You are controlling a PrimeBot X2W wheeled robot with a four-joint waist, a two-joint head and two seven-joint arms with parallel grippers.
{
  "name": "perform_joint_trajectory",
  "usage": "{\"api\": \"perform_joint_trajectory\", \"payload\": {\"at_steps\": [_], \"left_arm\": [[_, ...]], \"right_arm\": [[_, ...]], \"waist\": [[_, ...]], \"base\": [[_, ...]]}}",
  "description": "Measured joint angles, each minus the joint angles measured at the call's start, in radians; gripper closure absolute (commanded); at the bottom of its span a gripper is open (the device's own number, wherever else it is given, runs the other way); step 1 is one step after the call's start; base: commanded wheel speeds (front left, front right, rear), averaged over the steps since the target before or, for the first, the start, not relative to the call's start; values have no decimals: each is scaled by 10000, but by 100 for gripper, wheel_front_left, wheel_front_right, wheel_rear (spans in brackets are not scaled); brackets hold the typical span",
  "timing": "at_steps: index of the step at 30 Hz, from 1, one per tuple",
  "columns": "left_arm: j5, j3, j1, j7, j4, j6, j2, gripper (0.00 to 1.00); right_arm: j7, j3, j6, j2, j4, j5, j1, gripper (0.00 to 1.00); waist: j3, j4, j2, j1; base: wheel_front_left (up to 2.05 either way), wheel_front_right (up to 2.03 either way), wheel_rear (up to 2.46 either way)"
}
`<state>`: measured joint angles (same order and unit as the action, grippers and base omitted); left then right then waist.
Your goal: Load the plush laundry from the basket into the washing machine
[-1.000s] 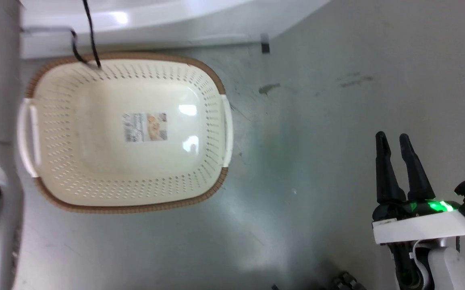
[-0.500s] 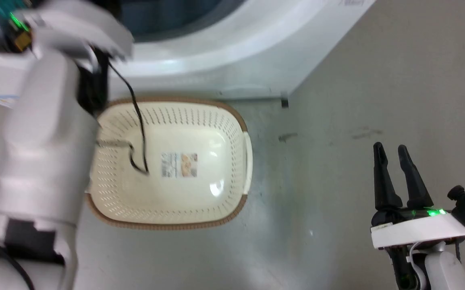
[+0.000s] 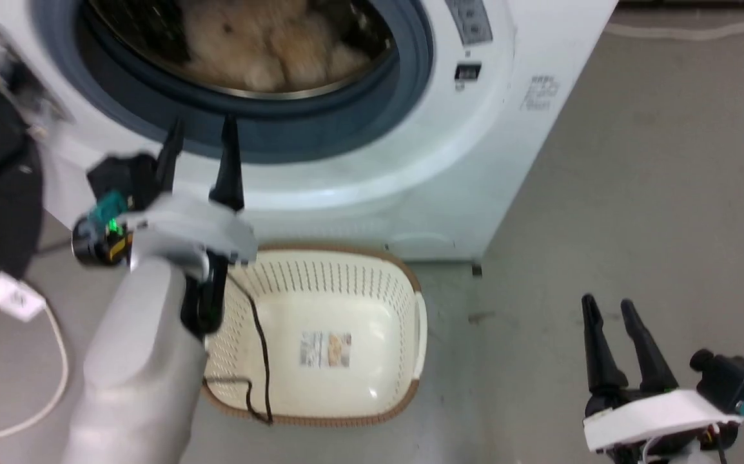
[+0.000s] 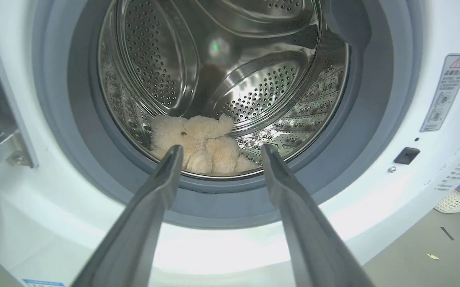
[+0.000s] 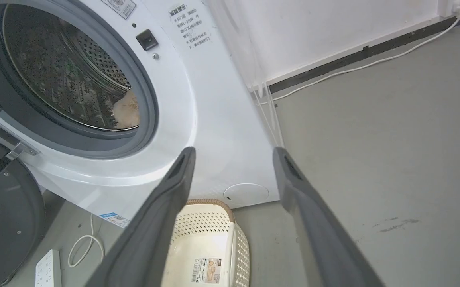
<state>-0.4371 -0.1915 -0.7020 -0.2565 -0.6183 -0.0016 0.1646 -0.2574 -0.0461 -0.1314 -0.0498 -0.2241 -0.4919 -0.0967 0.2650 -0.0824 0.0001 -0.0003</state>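
Two claws were seen, each spread wide and holding nothing. The right claw (image 3: 605, 301) was held low over the grey floor (image 3: 604, 193), and the left claw (image 3: 204, 122) was held up before the washer's opening. One cream basket (image 3: 346, 283), with a paper label (image 3: 325, 348) on its bottom, was set on the floor just in front of the one white washing machine (image 3: 423, 167). One teddy bear (image 4: 202, 143) was found lying in the steel drum (image 4: 262, 87). In the right wrist view the opened door (image 5: 2, 207), a white wall (image 5: 313, 32) and a white cord (image 5: 373, 61) were shown. In the left wrist view a small basket of coloured items (image 4: 459, 197) was shown.
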Motion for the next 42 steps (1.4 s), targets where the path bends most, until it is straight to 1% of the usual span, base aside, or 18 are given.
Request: {"api": "perform_joint_trajectory", "payload": {"at_steps": [4, 6, 10, 14, 19, 24, 31, 36, 42], "left_arm": [[157, 194, 989, 0, 569, 36, -88, 0], [209, 351, 1551, 0, 905, 167, -180, 0], [326, 581, 2642, 0, 1616, 295, -205, 0], [481, 619, 3565, 0, 2224, 401, -236, 0], [516, 736, 4474, 0, 2807, 650, -222, 0], [571, 757, 5194, 4, 3289, 890, -199, 0], [660, 775, 5952, 178, 4103, 1139, 6, 0], [729, 642, 6280, 408, 4481, 1172, 100, 0], [823, 274, 6411, 715, 4667, 1097, 151, 0]], "right_arm": [[-2, -23, 0, 0, -134, 90, 231, 0], [-2, -65, 0, -2, -240, 90, 339, 0], [-2, -128, 0, 0, -314, 117, 473, 0], [0, -125, 0, 0, -339, 341, 596, 0], [-2, -29, 0, -2, -343, 859, 694, 0], [0, 61, 0, 0, -341, 1415, 909, 0], [-2, 309, 0, -2, -221, 2098, 1093, 0], [15, 431, 0, -2, -151, 2414, 1099, 0], [151, 439, 0, -2, 25, 2725, 1115, 0]], "waist": [[-638, 132, 0, 0], [-939, 178, 0, 0], [-1466, 208, 0, 0], [-1878, 243, 0, 1], [-2271, 287, -1, 2], [-2606, 360, 0, 2], [-2809, 427, -1, 3], [-2889, 454, -1, 3], [-2967, 502, 0, 3]], "base": [[0, 0, 0], [0, 0, 0], [0, 0, 0], [0, 0, 0], [0, 0, 0], [0, 0, 0], [0, 0, 0], [0, 0, 0], [0, 0, 0]]}}
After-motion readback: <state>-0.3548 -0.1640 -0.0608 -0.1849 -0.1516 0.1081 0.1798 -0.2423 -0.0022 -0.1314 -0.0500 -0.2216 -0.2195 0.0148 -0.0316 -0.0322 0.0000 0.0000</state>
